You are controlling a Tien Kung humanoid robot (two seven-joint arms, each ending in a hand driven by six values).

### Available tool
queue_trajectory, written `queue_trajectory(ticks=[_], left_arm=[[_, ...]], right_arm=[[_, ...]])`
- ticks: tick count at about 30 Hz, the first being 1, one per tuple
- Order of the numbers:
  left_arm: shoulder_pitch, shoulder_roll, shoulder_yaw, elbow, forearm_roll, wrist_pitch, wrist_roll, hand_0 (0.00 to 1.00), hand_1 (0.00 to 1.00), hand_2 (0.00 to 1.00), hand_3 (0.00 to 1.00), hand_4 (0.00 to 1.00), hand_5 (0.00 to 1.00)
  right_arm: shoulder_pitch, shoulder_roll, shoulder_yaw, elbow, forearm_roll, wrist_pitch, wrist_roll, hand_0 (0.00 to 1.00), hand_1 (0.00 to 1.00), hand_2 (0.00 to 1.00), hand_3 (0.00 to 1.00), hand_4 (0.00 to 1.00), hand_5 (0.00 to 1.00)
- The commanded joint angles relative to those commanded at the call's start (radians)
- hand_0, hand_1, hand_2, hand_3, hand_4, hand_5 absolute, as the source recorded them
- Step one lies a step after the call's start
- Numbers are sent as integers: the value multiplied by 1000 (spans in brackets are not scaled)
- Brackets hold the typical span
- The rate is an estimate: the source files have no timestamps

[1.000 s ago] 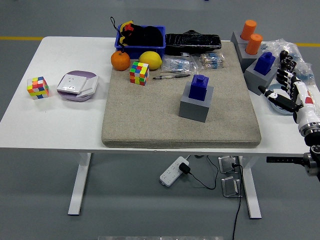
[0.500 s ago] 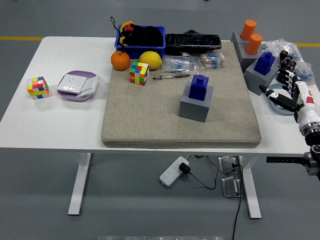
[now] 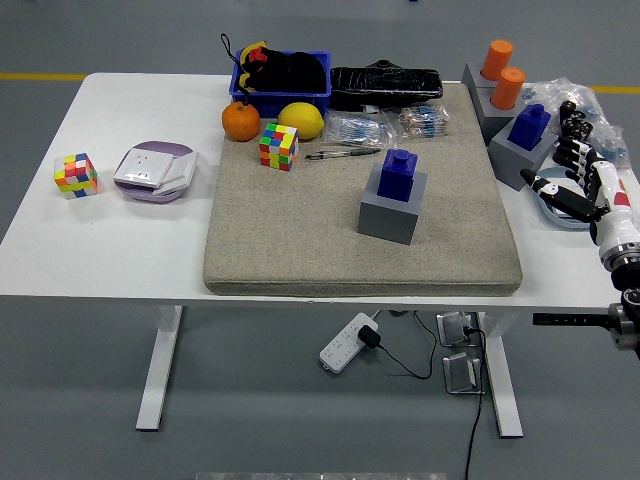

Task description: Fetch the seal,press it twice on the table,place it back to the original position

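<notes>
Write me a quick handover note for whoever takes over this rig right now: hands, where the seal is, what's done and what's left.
Right robot hand: at the table's right edge, fingers open, holding nothing.
Left robot hand: not in view.
Blue seal: sitting in its grey holder on the beige mat, untouched. A second blue seal stands in a grey holder nearer the right robot hand.
Done: nothing visible yet.
Left: fetch the seal, press it twice on the table, return it to its holder.
</notes>
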Motion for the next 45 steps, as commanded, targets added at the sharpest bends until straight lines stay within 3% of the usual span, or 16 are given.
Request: queue_trajectory(ticks=[45], left_arm=[[-2,0,-6,0,3,-1,0,828,794,758,814,738,340]], right_arm=[[1,-6,6,3,-5,-2,-10,916,876,863,856,923,281]])
